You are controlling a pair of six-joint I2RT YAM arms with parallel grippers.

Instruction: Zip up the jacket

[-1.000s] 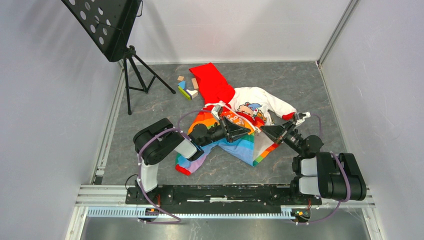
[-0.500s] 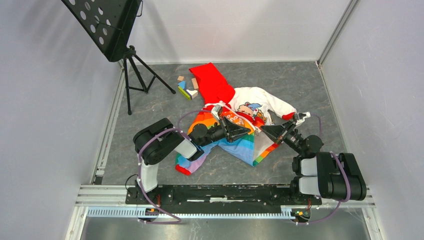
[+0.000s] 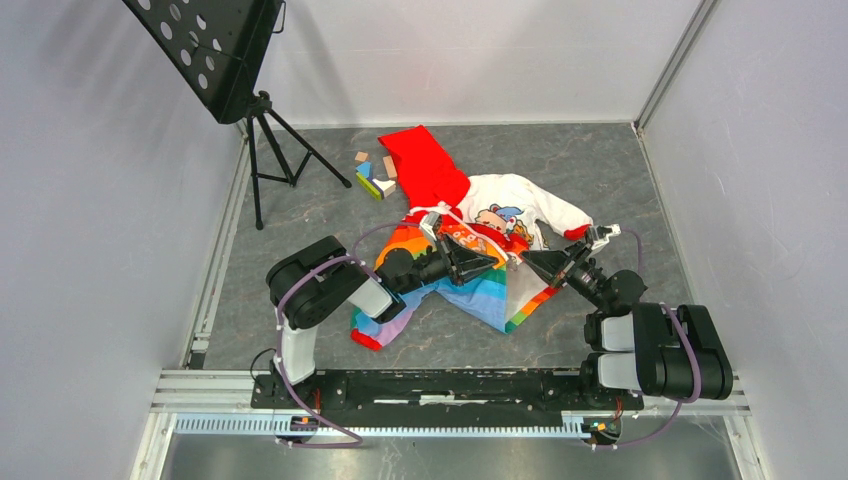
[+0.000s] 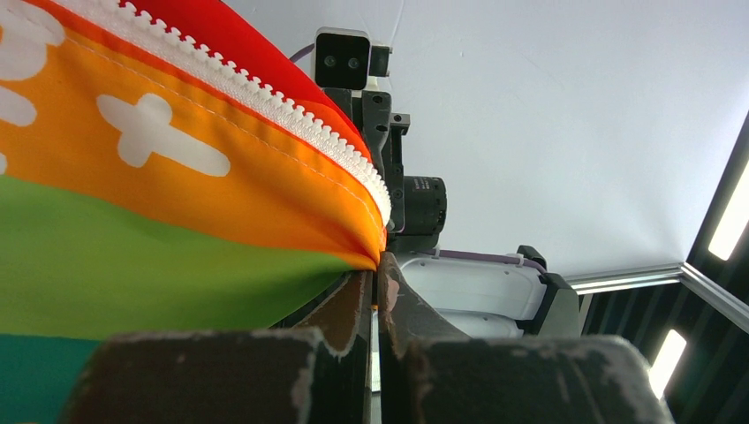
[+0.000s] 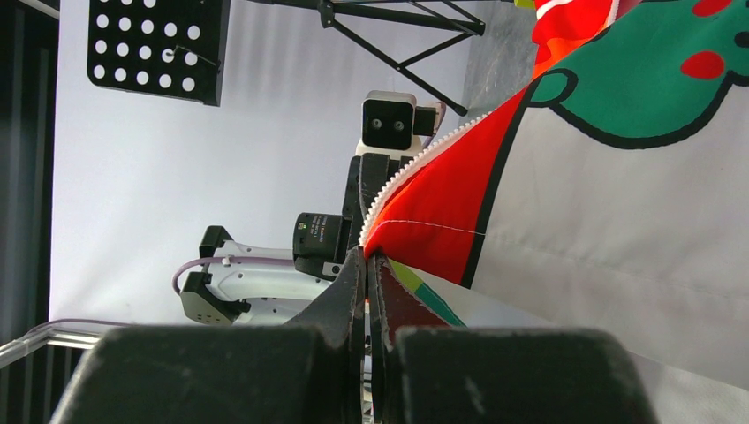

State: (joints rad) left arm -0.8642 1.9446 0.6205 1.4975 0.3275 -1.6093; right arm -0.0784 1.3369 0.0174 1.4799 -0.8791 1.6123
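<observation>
Left jaws, right jaws each pinching jacket [image 3: 500, 215] edge, arms [image 3: 330, 285] across its front, blocks [image 3: 372, 177] perhaps touching hood [image 3: 425, 165]

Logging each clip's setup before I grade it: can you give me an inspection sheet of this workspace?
Surface: grey marbled table, jacket lying mid-table.
Job's things: jacket, red hood at far side; zipper halves not joined at the pinched ends.
Clutter: coloured blocks left of the hood.
Grippers: left gripper shut on orange zipper edge; right gripper shut on red zipper edge.
Cables: purple cables looped along both arms.
Surroundings: black music stand far left; white walls.
</observation>
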